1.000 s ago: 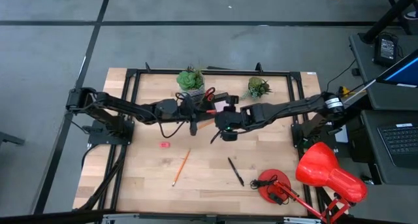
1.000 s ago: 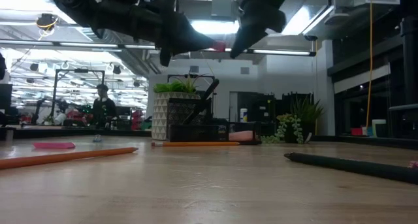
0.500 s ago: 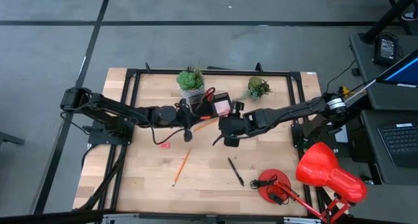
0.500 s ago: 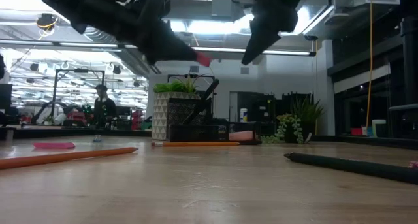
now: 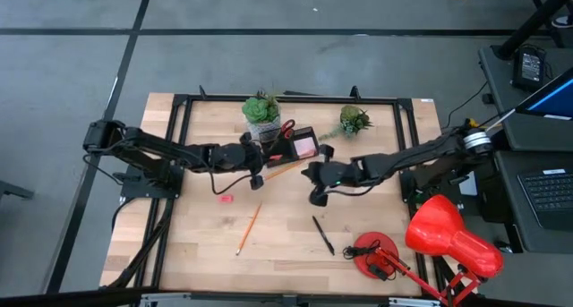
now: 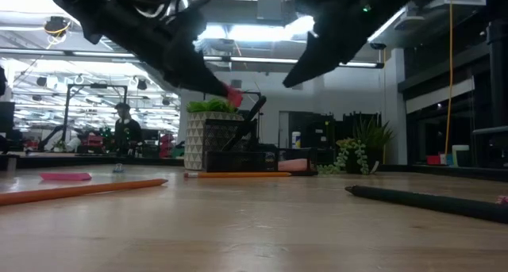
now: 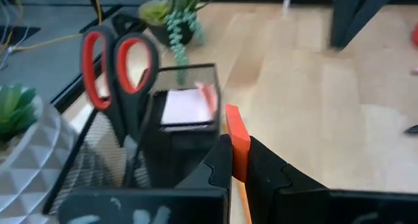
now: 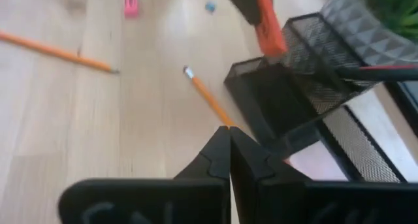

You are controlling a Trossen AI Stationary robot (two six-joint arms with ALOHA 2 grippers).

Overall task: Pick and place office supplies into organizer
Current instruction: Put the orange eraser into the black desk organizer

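Two arms: both raised above the table's middle.
Left gripper (image 7: pixel 240 160): fingers clenched on a red eraser (image 7: pixel 236 138), just above the black organizer (image 5: pixel 288 148).
Right gripper (image 8: pixel 229 147): fingers pressed together, empty, near the organizer.
Scissors (image 7: pixel 119 74): standing upright in the organizer.

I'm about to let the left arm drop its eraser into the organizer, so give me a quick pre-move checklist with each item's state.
1. Left gripper shut on the red eraser: ok.
2. Eraser directly over an organizer compartment: cannot tell; it hangs over the organizer, near the mesh edge.
3. Scissors already standing in the organizer: ok.
4. Right gripper shut, empty, near the organizer: ok.
5. Pencil beside the organizer not in the way: cannot tell.
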